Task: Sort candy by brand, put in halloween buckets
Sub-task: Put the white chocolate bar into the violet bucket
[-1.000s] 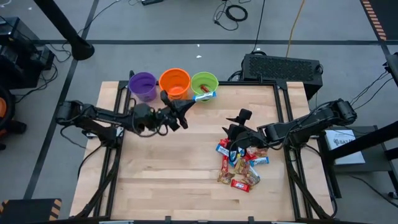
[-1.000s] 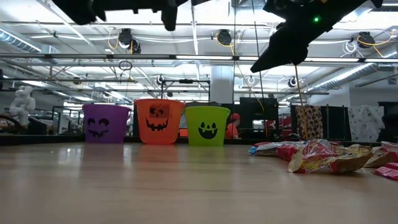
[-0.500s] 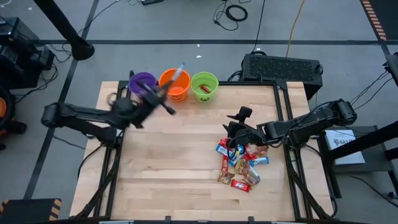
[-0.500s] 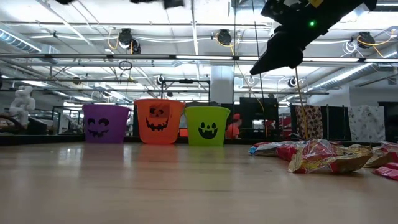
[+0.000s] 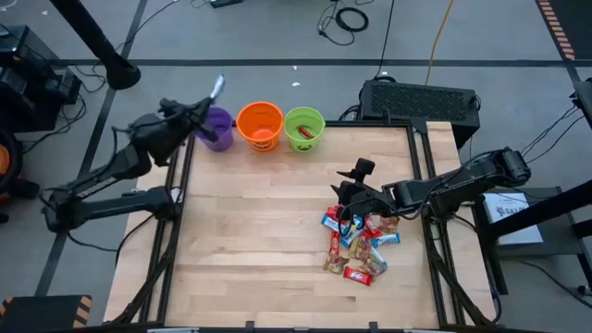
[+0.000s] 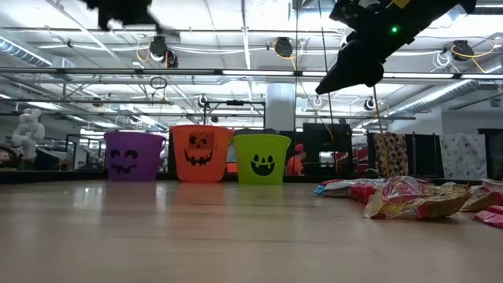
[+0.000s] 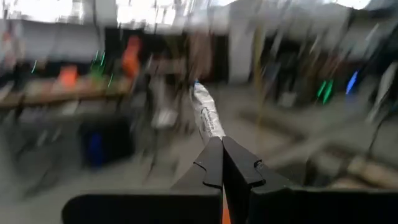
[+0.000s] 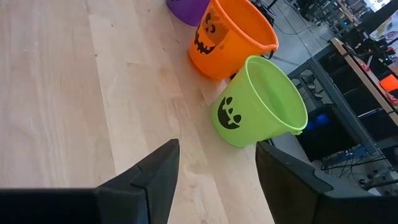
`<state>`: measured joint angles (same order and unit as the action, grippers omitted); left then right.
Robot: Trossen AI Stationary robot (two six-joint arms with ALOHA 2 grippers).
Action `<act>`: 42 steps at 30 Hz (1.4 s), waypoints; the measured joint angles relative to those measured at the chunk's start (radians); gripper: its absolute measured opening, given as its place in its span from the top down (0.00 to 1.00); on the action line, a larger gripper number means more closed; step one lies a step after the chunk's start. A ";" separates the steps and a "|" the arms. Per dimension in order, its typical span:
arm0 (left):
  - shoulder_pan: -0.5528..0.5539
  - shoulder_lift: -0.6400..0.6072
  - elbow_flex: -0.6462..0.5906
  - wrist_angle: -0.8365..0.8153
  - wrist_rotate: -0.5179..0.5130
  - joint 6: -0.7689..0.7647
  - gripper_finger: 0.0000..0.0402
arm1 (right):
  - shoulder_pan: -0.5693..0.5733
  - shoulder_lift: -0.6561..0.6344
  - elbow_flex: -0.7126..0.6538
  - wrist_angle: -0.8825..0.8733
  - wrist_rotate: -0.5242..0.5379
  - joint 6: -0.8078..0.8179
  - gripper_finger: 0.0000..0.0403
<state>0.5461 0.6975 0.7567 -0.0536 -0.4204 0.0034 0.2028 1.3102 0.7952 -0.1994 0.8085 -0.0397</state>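
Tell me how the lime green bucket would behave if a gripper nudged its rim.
The lime green bucket looks like thin plastic, so it is probably light and would slide on the smooth wooden table. It is narrower at the base than at the rim, so a nudge there might tip it. Standing close beside the orange bucket, it could bump that.

No legible text anywhere — candy [image 5: 356,245] wrappers too small to read a brand. Buckets [image 6: 203,153] carry only dark face prints, no words. White label on box [image 5: 514,209] right of table has dark print — unreadable.
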 joint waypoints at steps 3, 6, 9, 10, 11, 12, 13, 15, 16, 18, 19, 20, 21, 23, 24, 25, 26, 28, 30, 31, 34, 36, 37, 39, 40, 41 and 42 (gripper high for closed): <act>0.044 0.051 -0.001 -0.174 -0.008 -0.044 1.00 | 0.000 0.000 0.000 0.000 0.000 -0.007 0.50; 0.064 0.112 -0.004 -0.277 -0.064 -0.051 1.00 | 0.000 0.000 0.000 0.000 0.000 -0.023 0.50; 0.073 0.180 -0.002 -0.334 -0.192 -0.051 1.00 | 0.000 0.000 0.000 0.001 0.000 -0.035 0.50; 0.075 0.202 -0.003 -0.349 -0.218 -0.051 1.00 | 0.000 0.000 0.000 0.002 0.000 -0.037 0.50; 0.078 0.221 -0.003 -0.359 -0.231 -0.051 1.00 | 0.000 0.000 0.000 0.002 0.000 -0.041 0.50; 0.081 0.241 -0.003 -0.370 -0.243 -0.051 1.00 | 0.000 0.000 0.000 0.004 0.000 -0.047 0.50; 0.086 0.262 -0.003 -0.385 -0.255 -0.050 1.00 | 0.000 0.000 0.000 0.007 0.000 -0.051 0.50; 0.101 0.306 -0.003 -0.417 -0.306 -0.051 1.00 | 0.000 0.000 0.000 0.010 0.000 -0.051 0.50; 0.110 0.328 -0.003 -0.427 -0.323 -0.051 0.98 | 0.000 0.000 0.000 0.009 0.000 -0.051 0.50; 0.127 0.365 -0.003 -0.427 -0.322 -0.052 0.94 | 0.000 0.000 0.000 0.009 -0.001 -0.051 0.50; 0.133 0.381 -0.003 -0.428 -0.319 -0.057 0.91 | 0.000 0.000 0.000 0.009 -0.001 -0.051 0.50; 0.137 0.395 -0.003 -0.429 -0.317 -0.062 0.87 | 0.000 0.000 0.000 0.009 -0.001 -0.051 0.50; 0.139 0.406 -0.003 -0.429 -0.316 -0.066 0.83 | 0.000 0.000 0.000 0.009 -0.002 -0.051 0.50; 0.142 0.416 -0.003 -0.428 -0.315 -0.067 0.76 | 0.000 0.000 0.000 0.009 -0.004 -0.051 0.50; 0.142 0.416 -0.003 -0.428 -0.316 -0.067 0.72 | 0.000 0.000 0.000 0.009 -0.004 -0.051 0.50; 0.141 0.412 -0.002 -0.430 -0.317 -0.068 0.69 | 0.000 0.000 0.000 0.008 -0.004 -0.051 0.50; 0.136 0.404 0.005 -0.443 -0.315 -0.076 0.66 | 0.000 0.000 0.000 0.006 -0.004 -0.051 0.50; 0.106 0.371 0.031 -0.492 -0.278 -0.101 0.63 | 0.000 0.000 0.000 -0.002 -0.004 -0.057 0.50; 0.061 0.329 0.053 -0.497 -0.218 -0.125 0.62 | -0.002 0.000 0.000 -0.007 -0.004 -0.063 0.50; 0.032 0.303 0.053 -0.493 -0.189 -0.144 0.62 | -0.005 0.000 0.000 -0.007 -0.004 -0.070 0.50; -0.078 0.239 0.044 -0.419 -0.086 -0.197 0.62 | -0.019 0.000 0.000 -0.014 -0.003 -0.088 0.50; -0.173 0.211 0.019 -0.353 -0.011 -0.215 0.62 | -0.030 0.000 0.000 -0.020 -0.003 -0.080 0.50; -0.225 0.204 0.002 -0.308 0.016 -0.216 0.62 | -0.034 0.000 0.000 -0.022 -0.003 -0.067 0.50; -0.336 0.204 -0.044 -0.198 0.044 -0.205 0.62 | -0.039 0.000 0.000 -0.031 -0.003 -0.014 0.50; -0.392 0.204 -0.070 -0.146 0.057 -0.190 0.62 | -0.039 0.000 0.000 -0.044 -0.003 0.031 0.50; -0.448 0.208 -0.097 -0.089 0.067 -0.172 0.62 | -0.039 0.000 0.000 -0.065 -0.003 0.095 0.50; -0.499 0.217 -0.125 -0.018 0.083 -0.145 0.62 | -0.039 0.000 0.000 -0.093 -0.004 0.177 0.50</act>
<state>0.0471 0.9145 0.6320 -0.0717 -0.3375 -0.1414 0.1638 1.3102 0.7952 -0.2927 0.8047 0.1378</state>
